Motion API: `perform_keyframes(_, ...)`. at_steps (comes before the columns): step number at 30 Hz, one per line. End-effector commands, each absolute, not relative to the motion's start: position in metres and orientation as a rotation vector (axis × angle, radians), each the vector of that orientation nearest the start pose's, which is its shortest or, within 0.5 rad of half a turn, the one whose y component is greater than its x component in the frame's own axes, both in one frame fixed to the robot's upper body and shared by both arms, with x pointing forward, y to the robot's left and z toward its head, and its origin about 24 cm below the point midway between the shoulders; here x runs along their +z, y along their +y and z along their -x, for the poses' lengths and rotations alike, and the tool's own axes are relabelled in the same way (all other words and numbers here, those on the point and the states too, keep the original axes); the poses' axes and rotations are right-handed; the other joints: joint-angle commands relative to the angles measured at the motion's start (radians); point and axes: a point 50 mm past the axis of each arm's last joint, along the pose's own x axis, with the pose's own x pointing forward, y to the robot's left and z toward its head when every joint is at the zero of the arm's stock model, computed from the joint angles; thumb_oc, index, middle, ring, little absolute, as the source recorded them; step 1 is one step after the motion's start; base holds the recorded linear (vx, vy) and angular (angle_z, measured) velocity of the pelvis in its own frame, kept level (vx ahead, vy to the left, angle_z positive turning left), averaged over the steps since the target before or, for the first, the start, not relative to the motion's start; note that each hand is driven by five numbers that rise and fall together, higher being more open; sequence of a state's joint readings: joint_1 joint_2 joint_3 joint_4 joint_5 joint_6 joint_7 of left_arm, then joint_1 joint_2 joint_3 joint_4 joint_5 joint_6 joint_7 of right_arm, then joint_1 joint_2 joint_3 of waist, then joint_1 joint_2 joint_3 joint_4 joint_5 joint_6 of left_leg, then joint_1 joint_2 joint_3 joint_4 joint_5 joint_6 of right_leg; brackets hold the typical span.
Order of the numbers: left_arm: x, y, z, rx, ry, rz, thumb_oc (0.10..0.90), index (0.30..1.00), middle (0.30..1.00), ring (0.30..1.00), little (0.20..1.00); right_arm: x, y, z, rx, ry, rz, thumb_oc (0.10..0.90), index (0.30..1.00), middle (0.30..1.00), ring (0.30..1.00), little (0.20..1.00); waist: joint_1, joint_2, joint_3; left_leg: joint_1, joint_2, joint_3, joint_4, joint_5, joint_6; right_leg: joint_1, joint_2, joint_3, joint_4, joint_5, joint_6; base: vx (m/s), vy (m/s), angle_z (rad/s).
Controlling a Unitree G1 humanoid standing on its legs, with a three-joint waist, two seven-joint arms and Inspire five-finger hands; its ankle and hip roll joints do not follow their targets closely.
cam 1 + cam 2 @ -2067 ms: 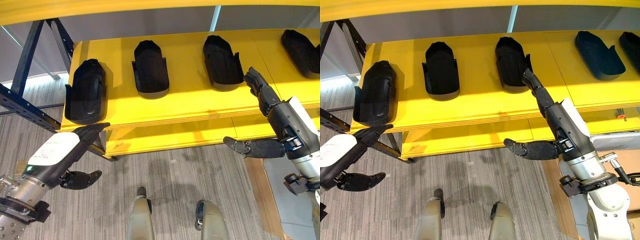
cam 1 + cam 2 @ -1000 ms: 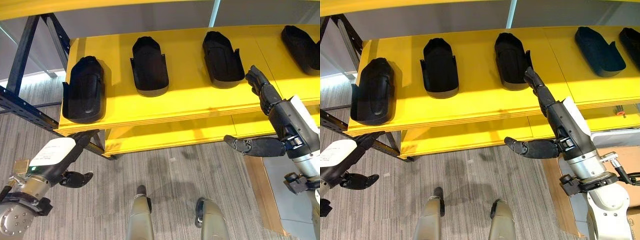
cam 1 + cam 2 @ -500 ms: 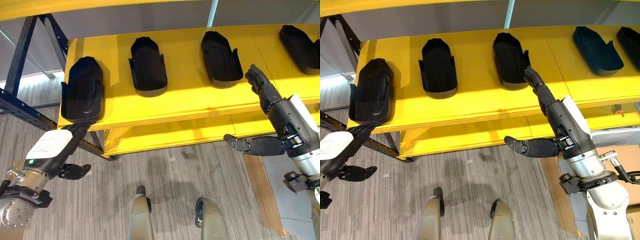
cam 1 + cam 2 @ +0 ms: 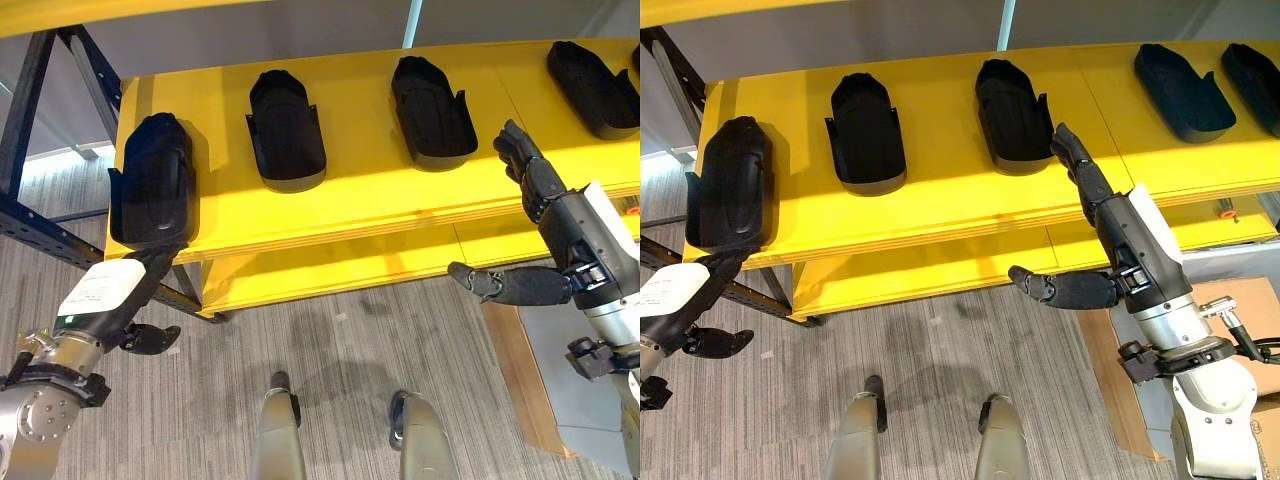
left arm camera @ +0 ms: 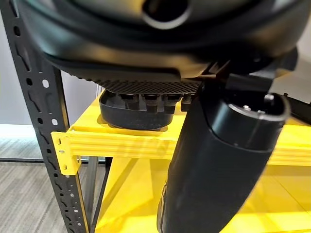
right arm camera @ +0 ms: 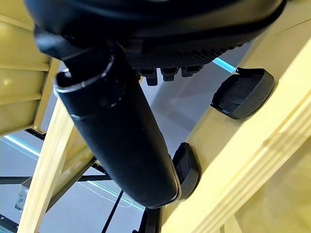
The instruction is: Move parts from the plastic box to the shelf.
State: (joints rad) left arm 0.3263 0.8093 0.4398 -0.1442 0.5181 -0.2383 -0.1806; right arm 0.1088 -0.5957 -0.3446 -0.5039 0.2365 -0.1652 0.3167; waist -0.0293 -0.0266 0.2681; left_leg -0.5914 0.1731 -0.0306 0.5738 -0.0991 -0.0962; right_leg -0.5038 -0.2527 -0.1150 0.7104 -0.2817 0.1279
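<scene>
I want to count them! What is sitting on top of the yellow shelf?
On the yellow shelf sit five black parts, spaced in a row; the two at the right end run past the picture's edge. Each robot hand is open and holds nothing: left, right.

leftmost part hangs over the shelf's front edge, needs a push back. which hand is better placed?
Left. The left hand sits just below the shelf edge, right under the leftmost part, empty and open. The right hand is open too, but at the far side beside the third part.
</scene>
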Motion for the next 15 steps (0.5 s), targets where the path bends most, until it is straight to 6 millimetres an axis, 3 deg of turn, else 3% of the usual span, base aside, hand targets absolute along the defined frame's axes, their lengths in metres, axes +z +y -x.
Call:
perform_keyframes(1,0.1826,0.3338,-0.2016,0.115,-0.142,-1.520,0.900,1.000,1.000,1.000,1.000,0.2402,-0.2305,-0.1954,0.191,-0.844,0.559,0.900,1.000,1.000,1.000,1.000,-0.020,-0.011,-0.019,0.037,-0.031,0.031,0.027,-0.094,0.082,0.061,0.047,-0.006,-0.035,-0.025,-0.070,0.00,0.000,0.00)
perform_keyframes(15,0.1781,0.3434,-0.2054,0.144,-0.101,-1.505,0.900,1.000,1.000,1.000,1.000,0.2411,-0.2305,-0.1962,0.186,-0.851,0.557,0.900,1.000,1.000,1.000,1.000,-0.023,-0.011,-0.019,0.031,-0.031,0.032,0.028,-0.091,0.081,0.056,0.047,-0.004,-0.033,-0.023,-0.071,0.00,0.000,0.00)
